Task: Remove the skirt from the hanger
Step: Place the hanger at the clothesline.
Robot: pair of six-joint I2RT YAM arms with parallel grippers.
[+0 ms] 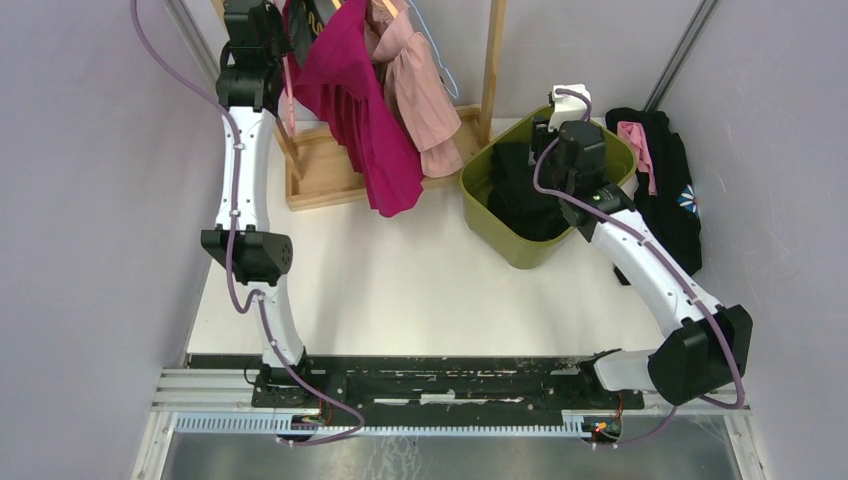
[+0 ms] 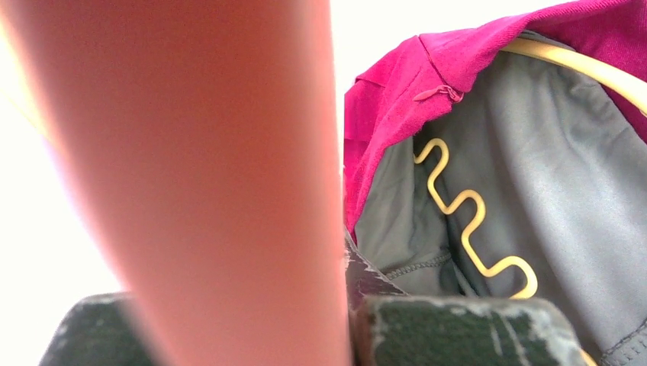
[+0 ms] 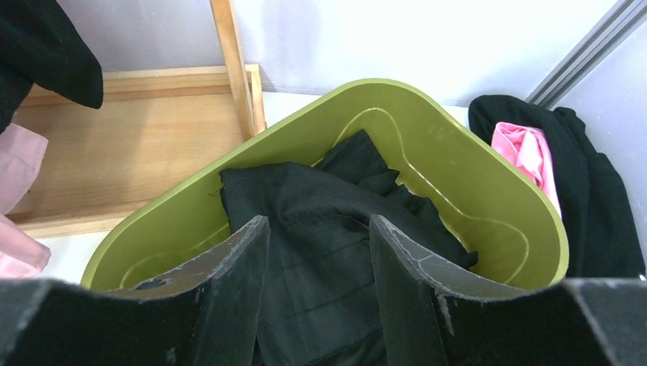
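Note:
A magenta skirt point(image 1: 360, 110) hangs from the rack at the back left; in the left wrist view its magenta cloth point(image 2: 397, 99) and grey lining sit over a yellow wire hanger point(image 2: 465, 213). My left gripper point(image 1: 285, 30) is raised at the rack beside the skirt's top. In its wrist view the gripper point(image 2: 252, 305) is shut, with a blurred pink hanger bar point(image 2: 214, 168) close to the camera in front of its fingers. My right gripper point(image 1: 548, 132) is open and empty above a black garment point(image 3: 336, 221) lying in the green bin point(image 1: 520, 255).
A pale pink garment point(image 1: 420, 90) hangs to the right of the skirt. The wooden rack base point(image 1: 330, 170) and post point(image 1: 492, 60) stand at the back. A pile of black and pink clothes point(image 1: 665, 190) lies right of the bin.

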